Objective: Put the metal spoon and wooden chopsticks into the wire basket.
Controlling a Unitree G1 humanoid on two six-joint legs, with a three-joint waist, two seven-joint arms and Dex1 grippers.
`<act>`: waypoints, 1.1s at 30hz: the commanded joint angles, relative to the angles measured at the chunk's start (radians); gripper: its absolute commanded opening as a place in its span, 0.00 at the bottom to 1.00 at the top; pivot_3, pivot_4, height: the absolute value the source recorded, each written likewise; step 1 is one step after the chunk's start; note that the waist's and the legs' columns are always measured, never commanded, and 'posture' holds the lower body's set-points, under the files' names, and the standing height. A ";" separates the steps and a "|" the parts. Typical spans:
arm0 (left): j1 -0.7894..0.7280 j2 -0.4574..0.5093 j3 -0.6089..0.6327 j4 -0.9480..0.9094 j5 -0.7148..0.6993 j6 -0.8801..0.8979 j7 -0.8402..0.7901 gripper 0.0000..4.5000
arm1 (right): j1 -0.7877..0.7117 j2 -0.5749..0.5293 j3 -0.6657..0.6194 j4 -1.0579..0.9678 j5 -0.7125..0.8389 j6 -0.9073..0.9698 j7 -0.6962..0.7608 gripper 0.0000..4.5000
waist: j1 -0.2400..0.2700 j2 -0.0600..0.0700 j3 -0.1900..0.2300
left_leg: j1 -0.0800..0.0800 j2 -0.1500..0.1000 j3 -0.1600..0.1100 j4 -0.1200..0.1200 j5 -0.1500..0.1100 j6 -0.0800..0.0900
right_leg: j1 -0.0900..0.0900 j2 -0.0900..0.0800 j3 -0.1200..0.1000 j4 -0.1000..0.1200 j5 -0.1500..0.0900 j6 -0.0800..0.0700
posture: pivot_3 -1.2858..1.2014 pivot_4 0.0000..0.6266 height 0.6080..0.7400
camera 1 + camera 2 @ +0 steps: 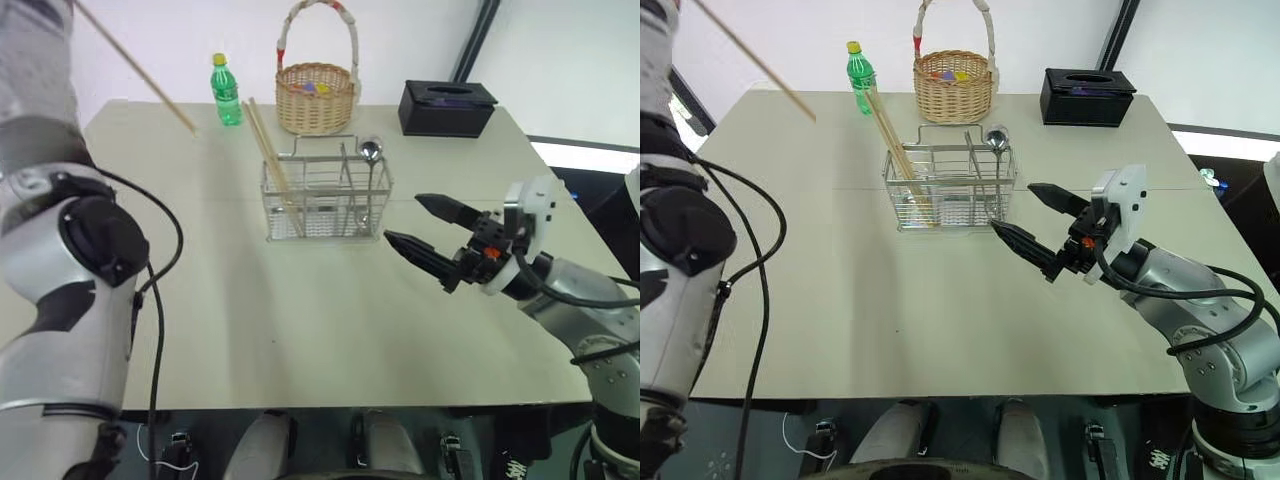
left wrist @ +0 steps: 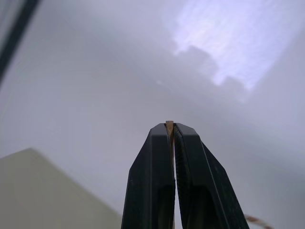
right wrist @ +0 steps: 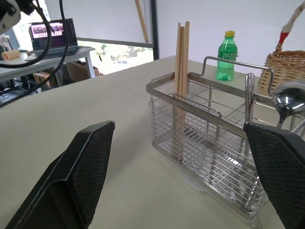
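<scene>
The wire basket (image 1: 325, 195) stands mid-table. Two wooden chopsticks (image 1: 268, 150) lean in its left compartment, and the metal spoon (image 1: 371, 152) stands bowl-up in its right end. Another wooden chopstick (image 1: 135, 65) slants through the air high over the table's far left corner. In the left wrist view my left gripper (image 2: 170, 126) is shut on that thin stick, whose end (image 2: 169, 124) peeks out between the fingertips. My right gripper (image 1: 402, 217) hovers open and empty just right of the basket, pointing at it. The basket (image 3: 209, 143) sits close ahead of its fingers (image 3: 90, 171).
Along the far edge of the table stand a green bottle (image 1: 226, 92), a woven wicker basket (image 1: 315, 98) with a tall handle and a black tissue box (image 1: 447, 107). The tan table (image 1: 300, 320) is bare in front of the wire basket.
</scene>
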 commanded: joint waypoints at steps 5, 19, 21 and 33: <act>0.017 -0.099 -0.155 -0.247 -0.091 0.107 -0.216 0.01 | 0.026 0.011 -0.033 -0.041 0.007 -0.022 -0.021 1.00 | 0.001 0.001 0.000 | 0.001 0.000 0.000 0.000 0.000 0.000 | 0.001 0.001 0.000 0.001 0.000 0.000 | 0.52 0.24 0.40; 0.261 -0.216 -0.338 -0.471 -0.082 0.192 -0.308 0.01 | 0.079 0.021 -0.072 -0.075 0.010 -0.037 -0.062 1.00 | 0.001 0.003 0.001 | 0.001 0.001 0.000 0.001 0.000 0.000 | 0.001 0.002 0.001 0.000 0.000 0.000 | 0.52 0.24 0.40; 0.298 -0.236 -0.347 -0.486 -0.079 0.190 -0.301 0.01 | 0.081 0.020 -0.074 -0.075 0.012 -0.039 -0.065 1.00 | 0.002 0.003 0.001 | 0.001 0.001 0.000 0.001 0.000 0.000 | 0.001 0.002 0.001 0.000 0.000 0.000 | 0.52 0.24 0.40; 0.510 -0.331 -0.363 -0.632 -0.100 0.243 -0.224 0.56 | 0.063 0.016 -0.062 -0.050 0.004 -0.041 -0.061 1.00 | 0.002 0.003 0.001 | 0.001 0.001 -0.001 0.001 0.000 0.000 | 0.002 0.002 0.001 0.000 0.000 -0.001 | 0.52 0.24 0.40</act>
